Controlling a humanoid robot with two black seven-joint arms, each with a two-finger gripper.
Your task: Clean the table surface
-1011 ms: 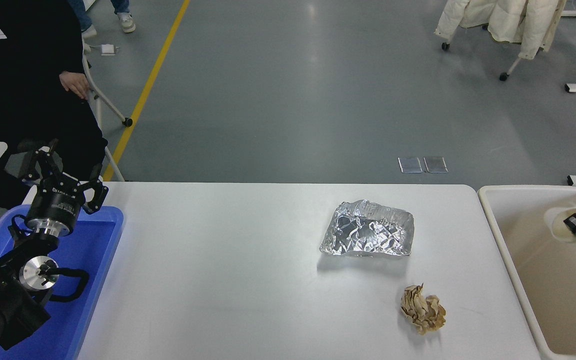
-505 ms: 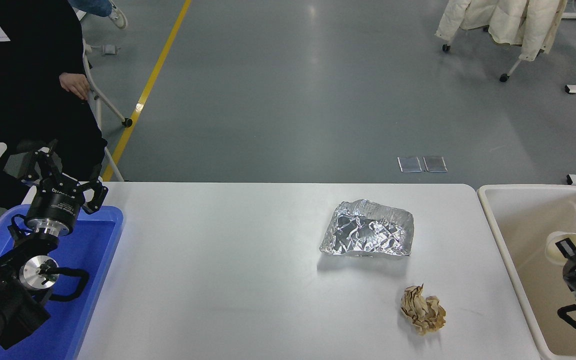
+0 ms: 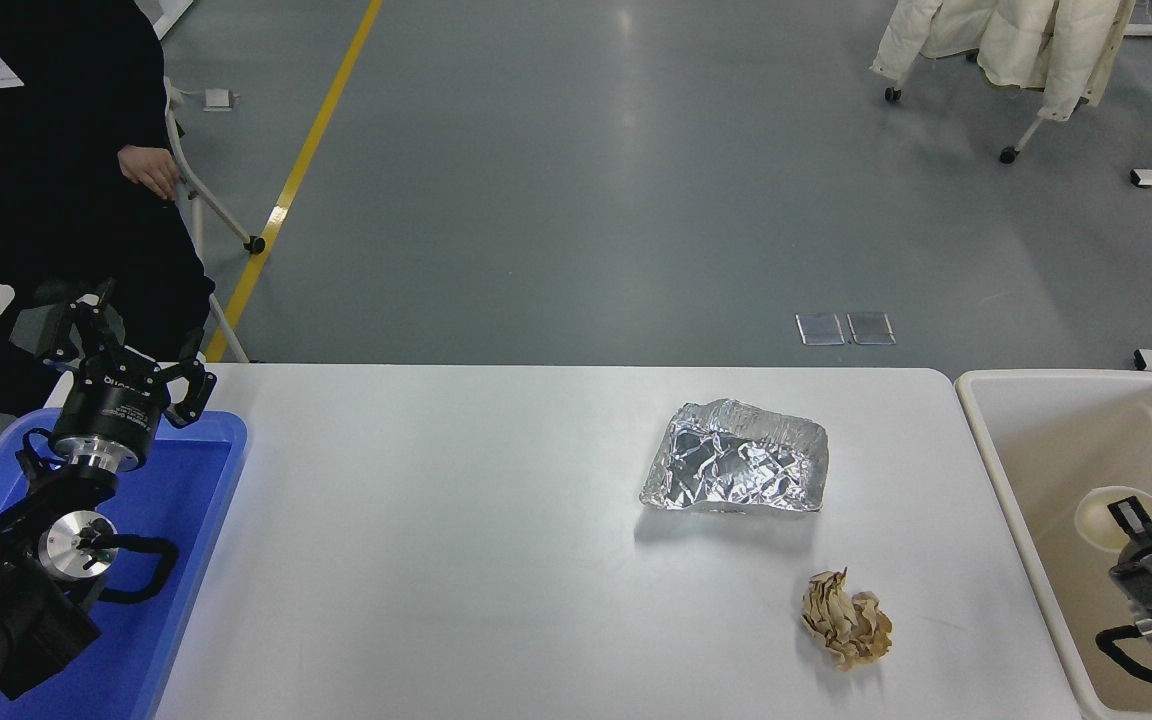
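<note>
Right gripper lowered into bin | table surface white, littered

The table has a tray at its left end and a bin just beyond its right end. On the table, right of the middle, lies a foil sheet; a paper wad lies nearer and slightly right of it, apart. In the bin sits a cup. A person stands at the far left.
</note>
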